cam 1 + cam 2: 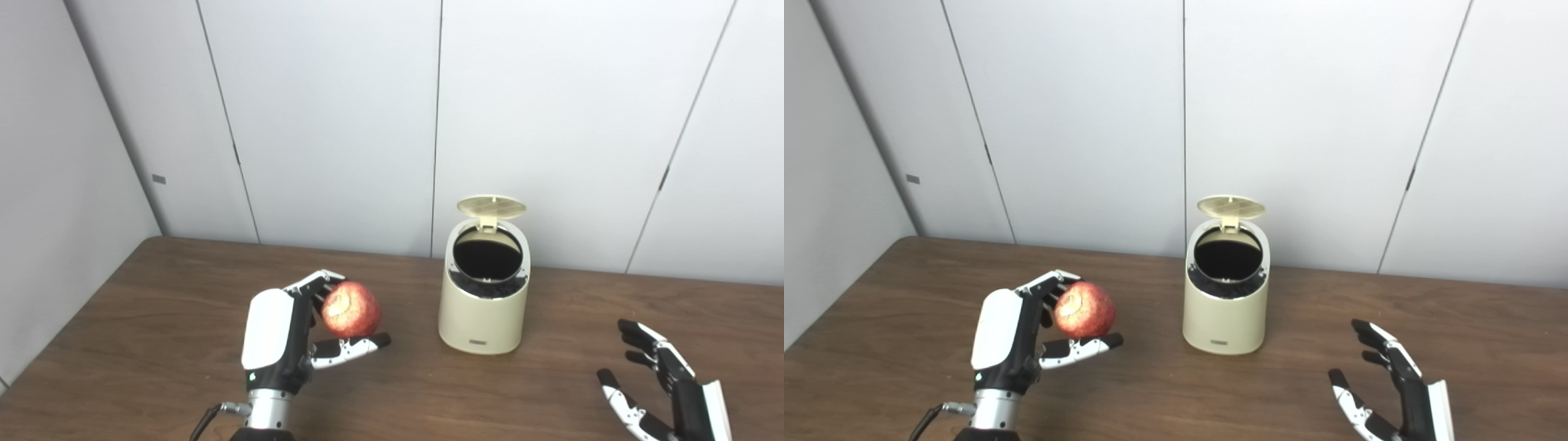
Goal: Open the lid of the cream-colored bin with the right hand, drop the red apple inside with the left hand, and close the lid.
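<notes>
— Fingers (315, 283) of the left hand (278, 334) curl over the apple (351, 309) from above while the thumb props it from below, so the fruit is pinched between them and held clear of the table (153, 318). Agreed?

— Agreed. And the right hand (664, 383)?

— It hangs low at the right, well apart from the bin (484, 300), fingers spread and holding nothing.

— So where does the job stand?

— The lid (492, 207) already stands up at the back, tipped on its hinge, and the dark mouth is bare. By my reading the opening step is done and the drop is the step in hand (the apple is not yet over the mouth, it sits to the left of the bin and nearer the camera).

— What does the next move need?

— I'd say the left hand has to lift higher than the rim and carry the apple right and back until it sits squarely above the opening, then let the fingers part. The mouth looks only a little wider than the fruit, so a drop from off centre could bounce it off the rim. The raised lid behind also wants avoiding

— And after that?

— The right hand presses the lid down
</notes>
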